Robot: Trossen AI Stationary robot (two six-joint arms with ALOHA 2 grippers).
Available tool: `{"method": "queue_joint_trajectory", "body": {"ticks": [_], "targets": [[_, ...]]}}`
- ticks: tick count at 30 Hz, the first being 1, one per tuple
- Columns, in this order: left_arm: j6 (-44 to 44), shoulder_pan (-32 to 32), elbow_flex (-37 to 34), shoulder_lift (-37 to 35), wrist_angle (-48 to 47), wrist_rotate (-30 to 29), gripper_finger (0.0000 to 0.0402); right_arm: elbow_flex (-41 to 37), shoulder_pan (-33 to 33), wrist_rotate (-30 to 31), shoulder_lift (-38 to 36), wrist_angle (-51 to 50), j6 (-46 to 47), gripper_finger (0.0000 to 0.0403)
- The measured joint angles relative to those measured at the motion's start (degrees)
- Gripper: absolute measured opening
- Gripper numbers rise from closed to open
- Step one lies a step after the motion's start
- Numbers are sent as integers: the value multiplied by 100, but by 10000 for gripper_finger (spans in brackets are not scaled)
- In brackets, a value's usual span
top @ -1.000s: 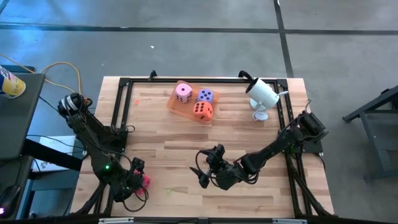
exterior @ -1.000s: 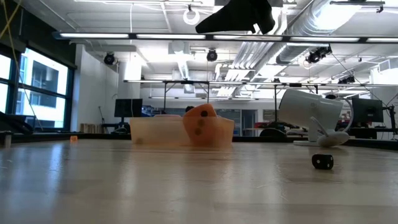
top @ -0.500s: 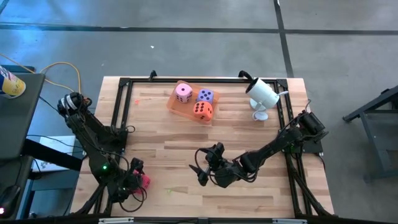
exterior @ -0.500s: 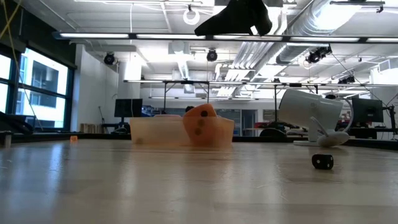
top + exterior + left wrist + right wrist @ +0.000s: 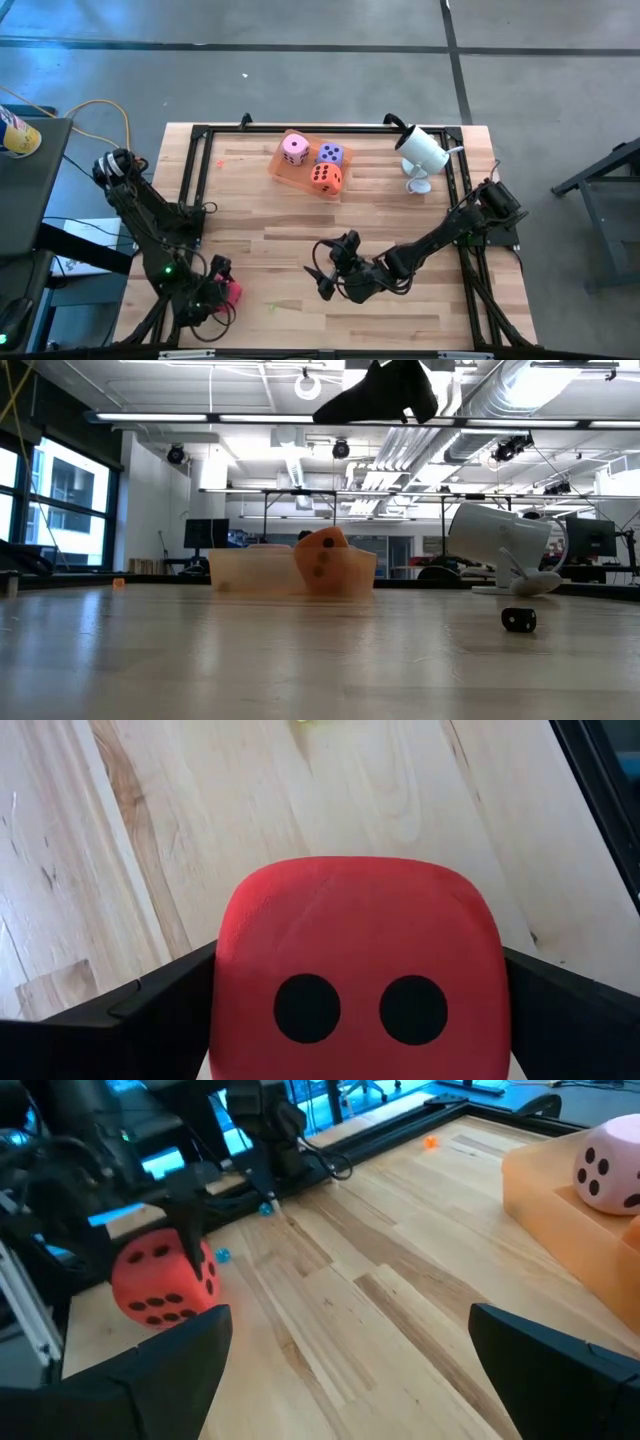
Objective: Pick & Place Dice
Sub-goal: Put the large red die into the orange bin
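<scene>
The soft red cube with dark pips sits between the two dark fingers of my left gripper, at the near-left corner of the pale wooden table. My right wrist view shows this red die resting on the boards. My fingers stand wide and flank its sides, so I judge it not yet clamped, though the contact itself is hard to see. The other three dice already lie in the flat translucent orange tray at the far middle of the table: the pink die, the lavender-purple die and the orange die.

So I take the step in hand to be grasping the last die. The next move calls for closing my left gripper on it, then swinging my left arm across and away from me, well over to the tray, and releasing the red die into whatever bare part of it remains beside the others.

My left arm is folded back low at its corner. My right gripper hangs over the table's near middle, fingers apart and empty, pointing toward the left arm.
</scene>
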Motion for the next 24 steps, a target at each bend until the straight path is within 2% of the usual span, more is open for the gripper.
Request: {"method": "queue_joint_trajectory", "body": {"ticks": [8, 24], "targets": [[-56, -14, 9, 47, 28, -77, 360, 8, -33, -309, 167, 209, 25, 396], [-287, -21, 19, 39, 29, -74, 357, 4, -33, -414, 207, 294, 24, 396]]}}
